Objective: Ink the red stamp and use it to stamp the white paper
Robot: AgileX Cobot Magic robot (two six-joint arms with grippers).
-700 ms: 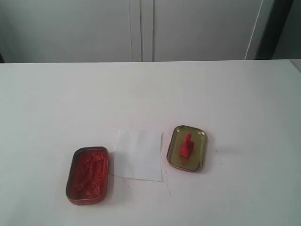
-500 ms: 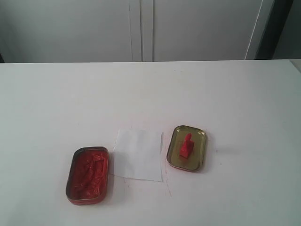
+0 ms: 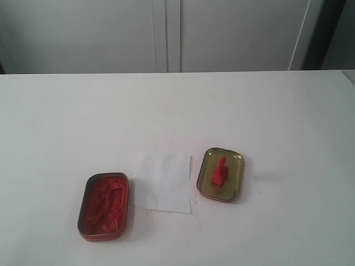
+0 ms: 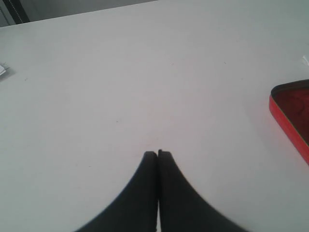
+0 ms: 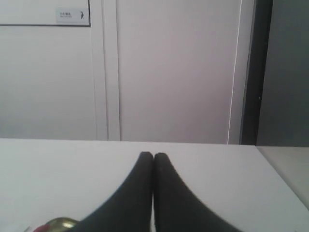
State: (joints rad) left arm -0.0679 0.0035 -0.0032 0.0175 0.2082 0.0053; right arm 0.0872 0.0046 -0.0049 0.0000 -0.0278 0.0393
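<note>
Red plastic on gold tin: shows the red stamp (image 3: pixel 219 173) upright inside the gold lid (image 3: pixel 206 191), just right of the white paper (image 3: pixel 163 182) on the bench (image 3: pixel 266 111). Puts the open ink tin (image 3: pixel 104 206) just left of the paper, lumpy paste facing up. Finds no clear mark on the paper from this far off.

Catches both tools clenched on nothing: the left tool (image 4: pixel 158 153) with jaws pressed together over bare bench on the ink-tin side of the paper, the right tool (image 5: pixel 153 154) likewise pinched tight, high on the lid side of the paper.

Judged the step in hand: drawing the right tool back up, away from the stamp. Picking up the stamp is best done by spreading the right tool first, coming down over the narrow handle, pinching the handle rather than the block, then lifting straight up to avoid dragging the lid.

Only from the exterior view: paper, stamp and both tins together, neither tool. Only from the left wrist: the tin's red outer wall. Only from the right wrist: a sliver of lid rim, with cabinet doors (image 5: pixel 169 72) beyond.
</note>
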